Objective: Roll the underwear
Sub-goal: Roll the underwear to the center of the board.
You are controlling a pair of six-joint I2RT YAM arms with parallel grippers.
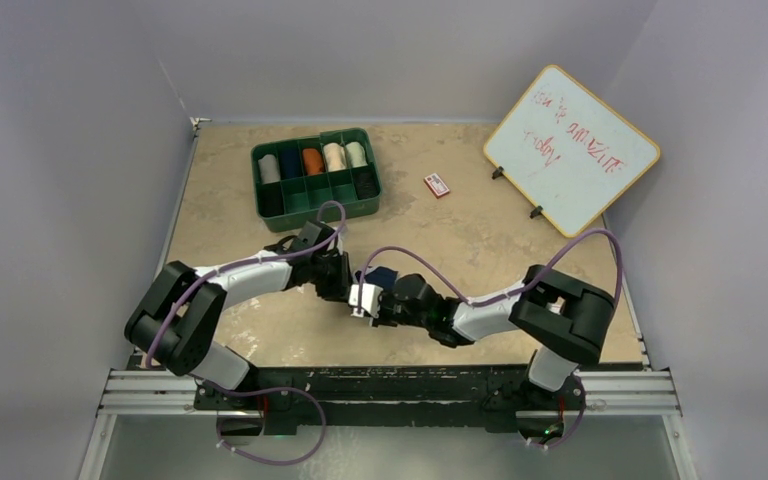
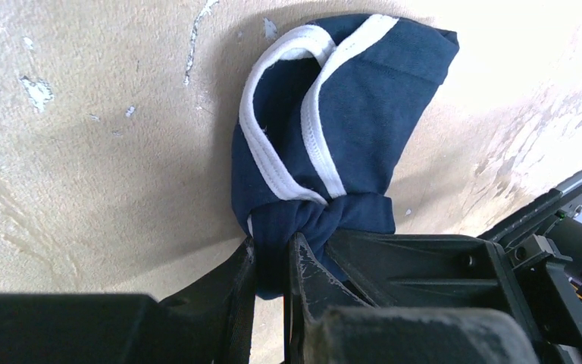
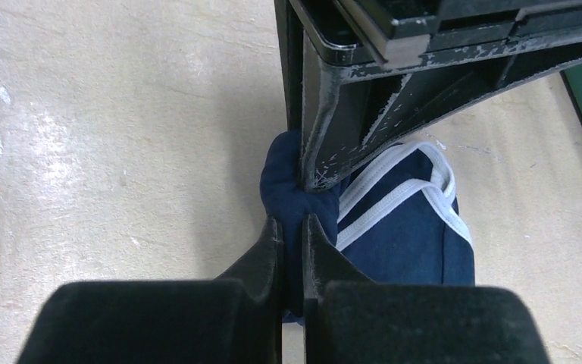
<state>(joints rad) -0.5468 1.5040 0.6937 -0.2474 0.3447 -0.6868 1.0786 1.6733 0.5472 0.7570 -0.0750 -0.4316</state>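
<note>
navy briefs (image 2: pixel 341 129), bunched, lie near the middle of the table's (image 1: pixel 480 230) near edge. left gripper (image 2: pixel 273 254) and right gripper (image 3: pixel 293 231) each clamp narrow on the same gathered end. best done, by judgement: pinch firmly, turn both wrists together, cloth taut, roll tight.

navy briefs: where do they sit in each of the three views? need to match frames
Top external: navy briefs at centre, where the two arms' tips meet, mostly hidden.
Left wrist: navy briefs centre to upper right, bunched end pinched in the left end effector.
Right wrist: navy briefs lower centre-right, pinched by the right end effector.
Shared landmark: both end effectors meeting on the cloth, over the beige table.
</note>
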